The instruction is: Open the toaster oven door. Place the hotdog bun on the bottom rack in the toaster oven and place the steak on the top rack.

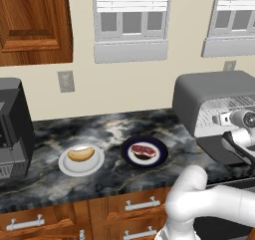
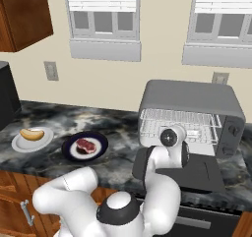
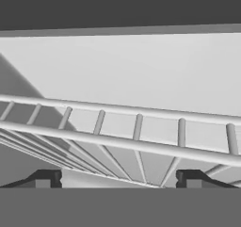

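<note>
The grey toaster oven [image 1: 214, 87] [image 2: 189, 96] stands at the right of the counter. Its door [image 2: 199, 174] [image 1: 219, 152] hangs folded down and open. My gripper [image 3: 117, 179] sits at the oven mouth, open, with nothing between its fingertips [image 3: 47, 178]. A silvery wire rack [image 3: 117, 141] crosses just in front of it; only one rack [image 2: 179, 119] shows inside the oven. The hotdog bun [image 1: 80, 153] [image 2: 32, 133] lies on a white plate [image 1: 97, 167]. The steak [image 1: 143, 151] [image 2: 85, 145] lies on a dark plate [image 1: 160, 157].
A black boxy appliance [image 1: 12, 129] stands at the counter's left end. Wooden drawers [image 1: 124, 209] run under the dark marble counter [image 1: 109, 129]. A wall cabinet [image 1: 32, 22] hangs above left, with windows [image 1: 130, 20] behind.
</note>
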You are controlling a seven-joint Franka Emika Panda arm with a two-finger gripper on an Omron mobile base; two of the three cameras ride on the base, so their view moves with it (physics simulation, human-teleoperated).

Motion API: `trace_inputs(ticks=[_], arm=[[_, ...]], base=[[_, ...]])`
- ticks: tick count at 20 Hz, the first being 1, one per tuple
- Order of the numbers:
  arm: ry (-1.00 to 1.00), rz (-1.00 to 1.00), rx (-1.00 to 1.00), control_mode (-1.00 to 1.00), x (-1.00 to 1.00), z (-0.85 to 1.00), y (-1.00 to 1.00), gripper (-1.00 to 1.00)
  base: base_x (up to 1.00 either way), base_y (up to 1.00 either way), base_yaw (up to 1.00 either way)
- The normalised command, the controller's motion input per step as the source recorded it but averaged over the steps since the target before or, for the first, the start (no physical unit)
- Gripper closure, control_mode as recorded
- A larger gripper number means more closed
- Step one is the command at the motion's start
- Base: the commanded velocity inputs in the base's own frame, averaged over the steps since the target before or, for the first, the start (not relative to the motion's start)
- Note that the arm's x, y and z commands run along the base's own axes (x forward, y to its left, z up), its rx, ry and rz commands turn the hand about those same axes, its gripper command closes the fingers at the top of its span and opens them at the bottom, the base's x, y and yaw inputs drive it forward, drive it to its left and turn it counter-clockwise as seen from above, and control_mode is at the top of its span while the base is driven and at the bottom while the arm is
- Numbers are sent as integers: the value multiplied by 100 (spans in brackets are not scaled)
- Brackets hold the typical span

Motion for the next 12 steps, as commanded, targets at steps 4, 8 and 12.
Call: trace_inputs(ticks=[4, 8, 12], arm=[[7, -2, 0, -100, -30, -57, 0, -100], [11, -2, -2, -100, -31, -68, 0, -100], [12, -1, -2, -100, -39, -61, 0, -100]], base=[[0, 0, 0], [0, 0, 0], [0, 0, 0]])
